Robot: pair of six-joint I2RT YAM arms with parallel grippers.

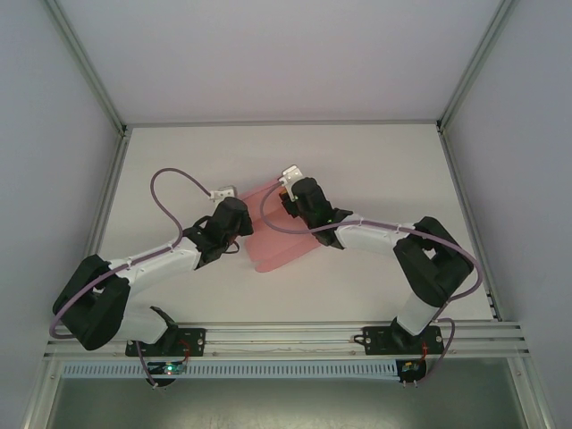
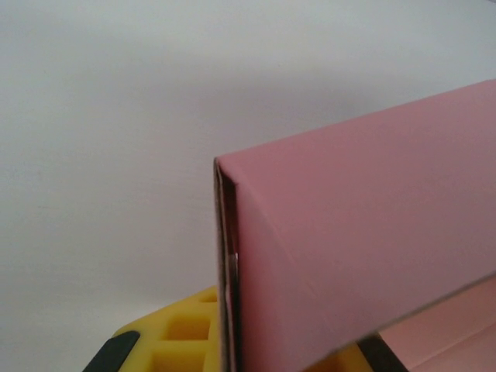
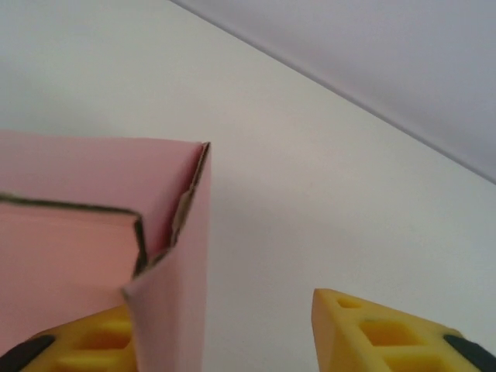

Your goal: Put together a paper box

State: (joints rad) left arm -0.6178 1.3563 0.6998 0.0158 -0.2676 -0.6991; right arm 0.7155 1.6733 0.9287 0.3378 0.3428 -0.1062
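The salmon-pink paper box (image 1: 277, 246) lies partly folded at the middle of the white table, between the two arms. My left gripper (image 1: 241, 219) is at its left edge. In the left wrist view one raised wall of the paper box (image 2: 364, 240) stands between the yellow fingers (image 2: 167, 341), and the left gripper (image 2: 248, 345) is shut on it. My right gripper (image 1: 288, 192) is at the box's far right corner. There it stands open (image 3: 221, 314), with a raised corner of the paper box (image 3: 70, 178) against its left finger (image 3: 85, 345).
Aluminium frame rails border the table (image 1: 375, 161), with a double rail (image 1: 286, 335) along the near edge by the arm bases. Grey walls rise behind and at both sides. Purple cables (image 1: 161, 192) loop above both arms.
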